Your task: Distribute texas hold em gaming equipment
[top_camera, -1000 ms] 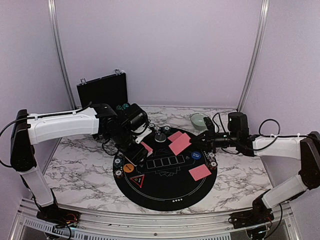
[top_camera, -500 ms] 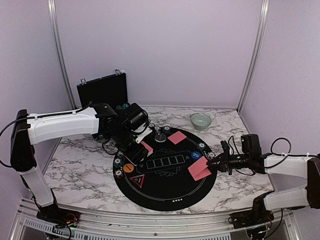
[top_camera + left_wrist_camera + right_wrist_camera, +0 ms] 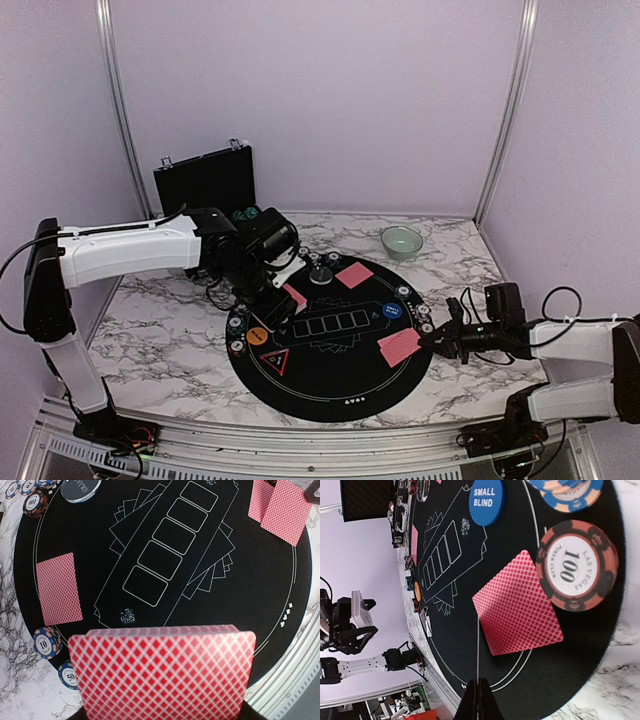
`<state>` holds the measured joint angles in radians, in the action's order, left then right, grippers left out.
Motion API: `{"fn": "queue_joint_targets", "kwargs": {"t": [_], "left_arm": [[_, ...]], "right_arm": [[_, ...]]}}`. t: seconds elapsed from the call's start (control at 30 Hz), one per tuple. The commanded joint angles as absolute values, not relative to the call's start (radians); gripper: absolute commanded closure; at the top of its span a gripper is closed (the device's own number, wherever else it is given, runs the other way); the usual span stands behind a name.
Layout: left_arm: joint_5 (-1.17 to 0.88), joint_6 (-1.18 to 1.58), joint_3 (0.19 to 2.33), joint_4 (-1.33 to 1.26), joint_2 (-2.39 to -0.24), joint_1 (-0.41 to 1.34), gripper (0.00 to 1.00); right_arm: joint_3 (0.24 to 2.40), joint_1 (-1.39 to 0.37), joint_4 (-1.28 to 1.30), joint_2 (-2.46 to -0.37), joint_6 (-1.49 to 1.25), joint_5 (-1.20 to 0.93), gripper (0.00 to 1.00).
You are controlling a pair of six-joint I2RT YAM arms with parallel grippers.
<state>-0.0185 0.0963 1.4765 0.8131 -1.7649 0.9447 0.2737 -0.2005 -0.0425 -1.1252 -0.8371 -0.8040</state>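
Where your right arm reaches in low from the near right, your right fingers [image 3: 437,340] are pinched tight at the rim of the round black mat [image 3: 330,390], and the thin pale line running out from between them in the wrist view is a held card [image 3: 477,645] seen edge-on. Your left wrist camera shows that card flat-on, partly over the lying card [image 3: 400,346], which rests face down just inside the rim. Beside the lying card, toward the rim, sits a chip marked 100 [image 3: 576,565]. On the near left of the mat you have a red triangle mark [image 3: 275,361], then an orange disc [image 3: 258,336] with chip stacks [image 3: 237,347] at the rim beside it. A little farther in, your left fingers [image 3: 283,300] clamp the deck [image 3: 162,675] over the left part of the mat, standing only as far apart as the deck between them, its pinkish-red backs toward the wrist camera. Across on the right, the blue disc [image 3: 486,500] reading SMALL BLIND lies flat, apart from the lying card. Toward the far side of the mat a far card [image 3: 354,275] lies face down, a pale disc [image 3: 321,275] just beside it and far chip stacks [image 3: 315,259] at the rim. Beyond the mat, on the marble tabletop [image 3: 150,320], a pale green bowl [image 3: 401,241] stands at the far right and a black case [image 3: 205,180] stands open by the back wall at the far left.
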Motion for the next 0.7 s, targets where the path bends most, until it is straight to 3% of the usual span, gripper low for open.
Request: {"fn": "queue_joint_targets", "kwargs": {"t": [0.0, 0.33, 0.5, 0.67], "left_arm": [[-0.028, 0.085, 1.504, 0.804, -1.766, 0.945, 0.5], [-0.026, 0.087, 1.496, 0.802, -1.759, 0.945, 0.5], [-0.021, 0.088, 1.487, 0.802, -1.749, 0.946, 0.5], [-0.021, 0.09, 1.483, 0.802, -1.744, 0.945, 0.5]], "right_arm": [[0.264, -0.182, -0.04, -1.113, -0.824, -0.793, 1.0], [0.261, -0.178, -0.005, -1.147, -0.778, -0.77, 0.79], [0.28, -0.178, 0.087, -1.172, -0.719, -0.73, 0.71], [0.326, -0.178, 0.206, -1.157, -0.652, -0.646, 0.57]]}}
